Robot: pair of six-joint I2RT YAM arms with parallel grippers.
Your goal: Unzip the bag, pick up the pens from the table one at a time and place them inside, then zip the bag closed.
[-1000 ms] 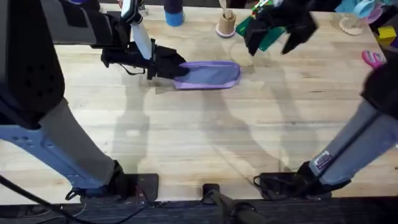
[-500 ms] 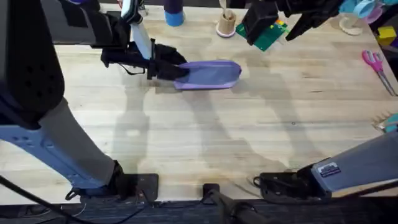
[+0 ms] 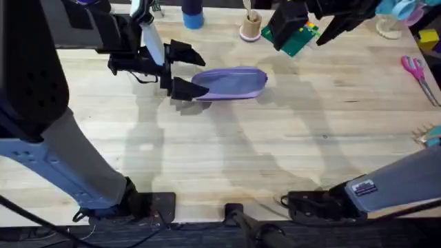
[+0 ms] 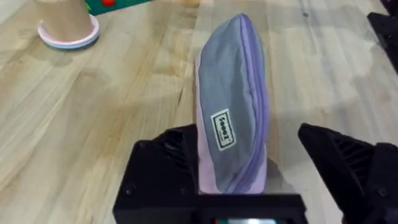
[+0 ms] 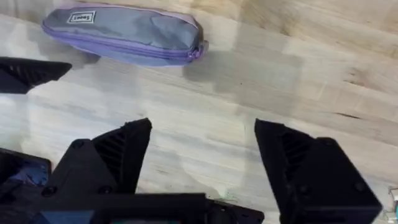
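While my left tool (image 3: 185, 70) sits wide open at the bag's (image 3: 232, 83) near end, its long axis runs straight away; right tool (image 3: 306, 24) open, farther.

Soft matt cloth bag (image 4: 231, 112) with sewn label, pale planked wood table (image 3: 275, 151), matt black plastic gripper (image 5: 202, 158)

The bag (image 3: 231, 83) lies lengthwise on the table (image 3: 275, 158), toward its far side and left of centre. The left tool (image 3: 185, 71) straddles the bag's left end, its fingers spread, one behind and one in front. The right tool (image 3: 303, 31) hangs beyond the bag's right end, above what may be a flat block (image 3: 298, 40). Scissors (image 3: 417, 72) lie at the table's right edge.
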